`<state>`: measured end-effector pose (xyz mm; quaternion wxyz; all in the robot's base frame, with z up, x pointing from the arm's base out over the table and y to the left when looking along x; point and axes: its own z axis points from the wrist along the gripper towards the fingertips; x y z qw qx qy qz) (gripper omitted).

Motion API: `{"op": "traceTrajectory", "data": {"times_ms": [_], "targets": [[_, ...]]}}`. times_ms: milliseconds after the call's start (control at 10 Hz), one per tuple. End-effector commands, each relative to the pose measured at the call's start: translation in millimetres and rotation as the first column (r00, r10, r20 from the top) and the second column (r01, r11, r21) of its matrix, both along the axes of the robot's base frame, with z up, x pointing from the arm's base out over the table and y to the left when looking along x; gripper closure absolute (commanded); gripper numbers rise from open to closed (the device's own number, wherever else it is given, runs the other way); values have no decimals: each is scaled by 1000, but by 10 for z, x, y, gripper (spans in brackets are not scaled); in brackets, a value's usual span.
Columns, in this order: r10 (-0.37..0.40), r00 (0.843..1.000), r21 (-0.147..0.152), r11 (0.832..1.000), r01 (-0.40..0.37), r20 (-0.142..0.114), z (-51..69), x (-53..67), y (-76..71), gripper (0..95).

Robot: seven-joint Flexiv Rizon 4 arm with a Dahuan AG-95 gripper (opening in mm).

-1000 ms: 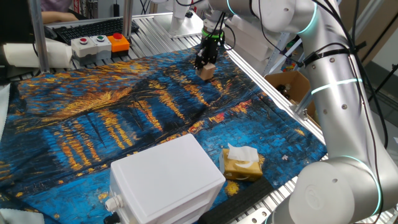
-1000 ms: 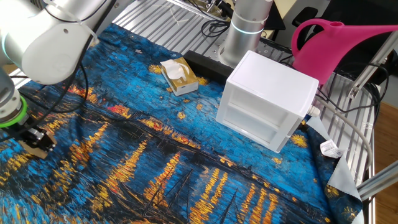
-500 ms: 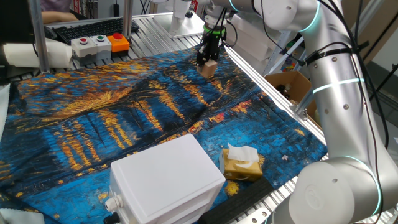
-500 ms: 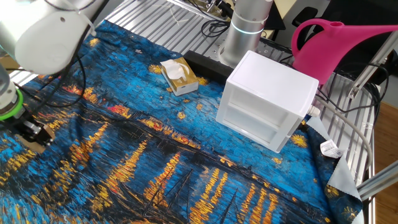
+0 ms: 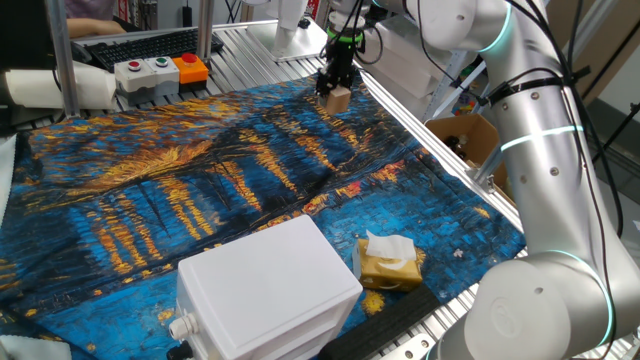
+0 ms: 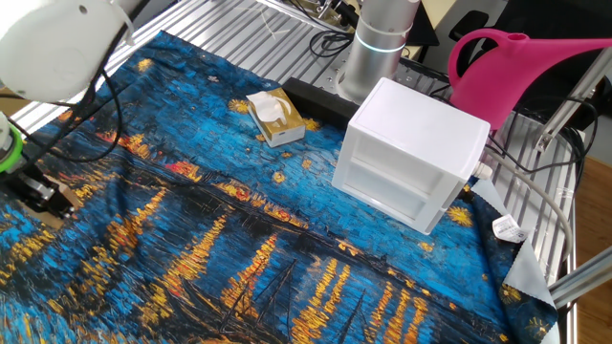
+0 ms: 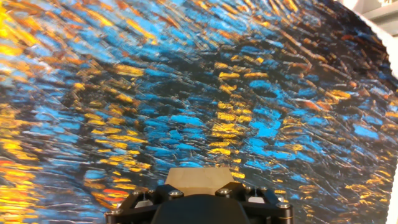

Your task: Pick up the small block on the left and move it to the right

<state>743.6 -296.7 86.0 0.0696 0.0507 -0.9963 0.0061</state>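
The small block (image 5: pixel 340 98) is a plain tan wooden cube, held in my gripper (image 5: pixel 336 88) above the far edge of the blue-and-orange painted cloth (image 5: pixel 200 190). In the other fixed view the gripper (image 6: pixel 40 194) and the block (image 6: pixel 65 201) are at the left edge of the frame. In the hand view the block (image 7: pixel 198 177) sits between the black fingers (image 7: pixel 138 202) at the bottom, with the cloth well below it. The gripper is shut on the block.
A large white plastic box (image 5: pixel 265 290) stands at the near side of the cloth, and a yellow-brown tissue packet (image 5: pixel 388 262) lies beside it. A button box (image 5: pixel 160 68) sits at the far left. A pink watering can (image 6: pixel 521 67) stands behind the white box (image 6: pixel 413 153).
My gripper has risen with the block.
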Motion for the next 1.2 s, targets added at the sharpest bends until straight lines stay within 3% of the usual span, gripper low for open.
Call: {"op": "traceTrajectory", "data": {"times_ms": [100, 300, 600, 1000, 1100, 1200], "targets": [[-12, 1000, -1, 1000, 12, -8, 77, 8, 34, 950], [-39, 999, -5, 999, 39, -11, 271, 50, 144, 950], [-82, 997, -10, 997, 82, -9, 442, 107, 300, 950], [-142, 990, -16, 990, 142, -9, 529, 153, 527, 950], [-152, 988, -17, 988, 151, -9, 534, 122, 576, 950], [-160, 987, -13, 987, 160, -29, 547, 54, 674, 950]]}}
